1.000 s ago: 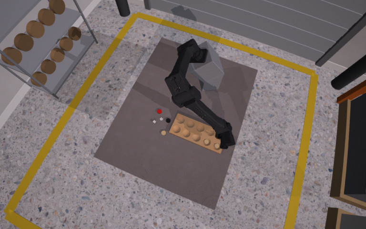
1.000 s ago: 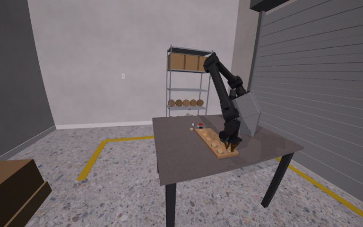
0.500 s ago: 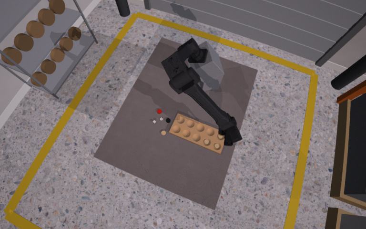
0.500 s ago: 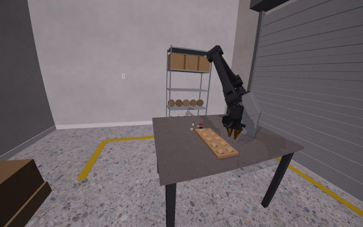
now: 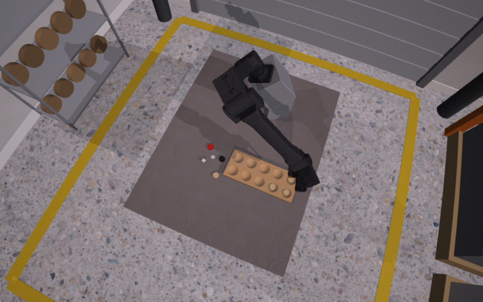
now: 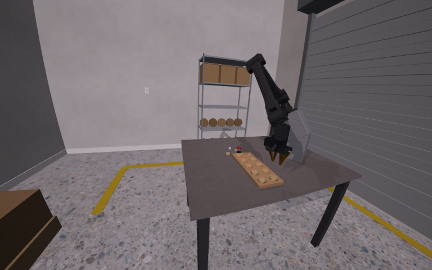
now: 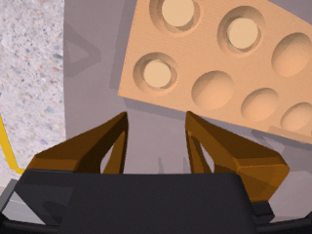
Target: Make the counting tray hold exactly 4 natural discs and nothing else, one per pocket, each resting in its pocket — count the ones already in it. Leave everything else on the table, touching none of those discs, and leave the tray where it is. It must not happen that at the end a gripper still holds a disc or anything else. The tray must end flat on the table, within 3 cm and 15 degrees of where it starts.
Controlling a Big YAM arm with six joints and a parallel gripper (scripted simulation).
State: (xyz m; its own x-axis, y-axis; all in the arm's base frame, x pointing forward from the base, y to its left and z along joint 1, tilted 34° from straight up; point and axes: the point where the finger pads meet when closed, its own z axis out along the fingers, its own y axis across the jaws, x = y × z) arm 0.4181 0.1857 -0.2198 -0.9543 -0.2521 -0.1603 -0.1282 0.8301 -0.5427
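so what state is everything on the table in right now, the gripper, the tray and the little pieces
Gripper: open, holding nothing.
Tray: flat, three pockets filled, seven bare.
Loose natural disc: outside the tray.
Red piece: outside the tray.
Black piece: outside the tray.
Two white pieces: outside the tray.

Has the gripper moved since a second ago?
Yes. In the exterior view the gripper was over the near end of the tray; now it hangs beyond the tray's long side, toward the shutter.
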